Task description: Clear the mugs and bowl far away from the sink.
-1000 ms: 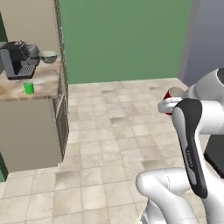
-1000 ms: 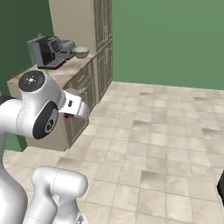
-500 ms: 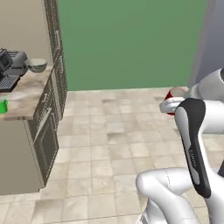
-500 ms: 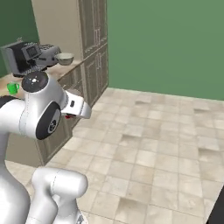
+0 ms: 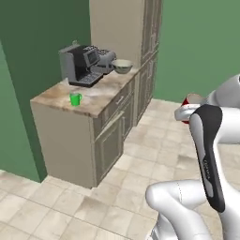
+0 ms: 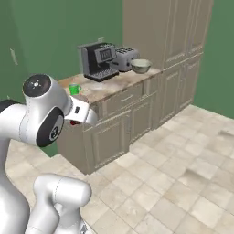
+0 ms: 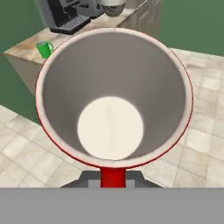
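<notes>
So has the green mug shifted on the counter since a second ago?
No. The green mug sits at the same front spot on the counter, ahead of the coffee machine; the base drove.

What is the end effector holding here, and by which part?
The end effector holds the red mug. The hold is at the red part at the bottom of the hand view, apparently its handle; the contact itself is hidden.
</notes>
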